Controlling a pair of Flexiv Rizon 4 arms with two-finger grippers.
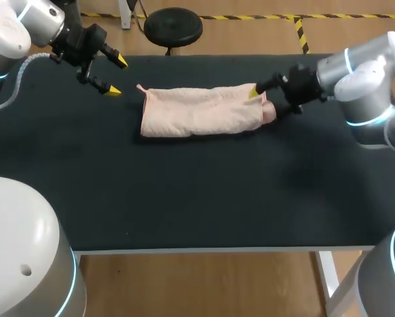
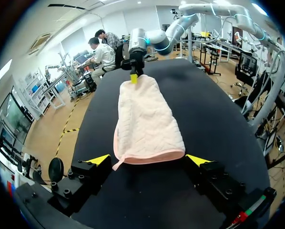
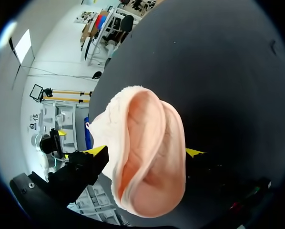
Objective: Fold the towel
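Limp and light, the towel has one end between the open fingers of the right gripper; its free hem is judged the hold for the spread left gripper.

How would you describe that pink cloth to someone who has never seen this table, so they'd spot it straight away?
Start from the wide black table. Toward its far side lies the towel, a long, pale pink, quilted strip folded along its length. It is the only soft, light-coloured thing on the dark top, and the right gripper is open around one of its ends.
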